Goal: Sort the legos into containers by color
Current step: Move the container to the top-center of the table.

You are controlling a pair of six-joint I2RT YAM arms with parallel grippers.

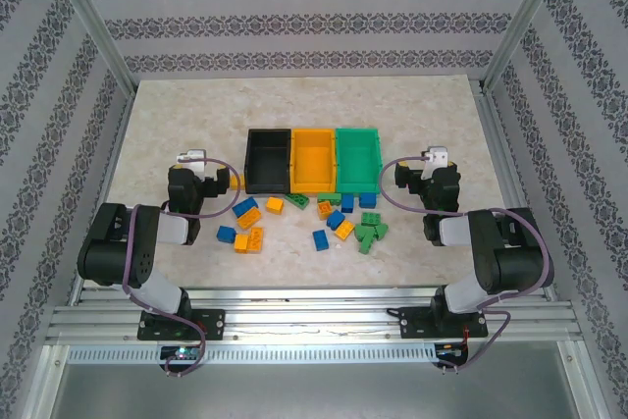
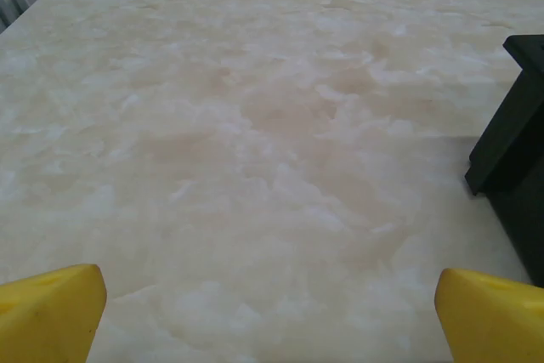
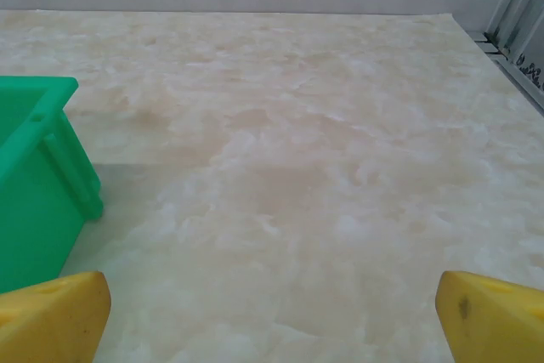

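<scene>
Three joined containers stand in a row at mid-table: black, orange and green. I see no bricks inside them. The legos lie scattered just in front of the containers: blue ones, yellow-orange ones and green ones. My left gripper hovers left of the black bin, open, with bare table between its yellow fingertips. My right gripper sits right of the green bin, also open and holding nothing.
The marble-patterned table is bounded by aluminium frame posts and patterned walls. Bare table stretches behind the bins and to either side. Cables loop from both wrists near the brick pile.
</scene>
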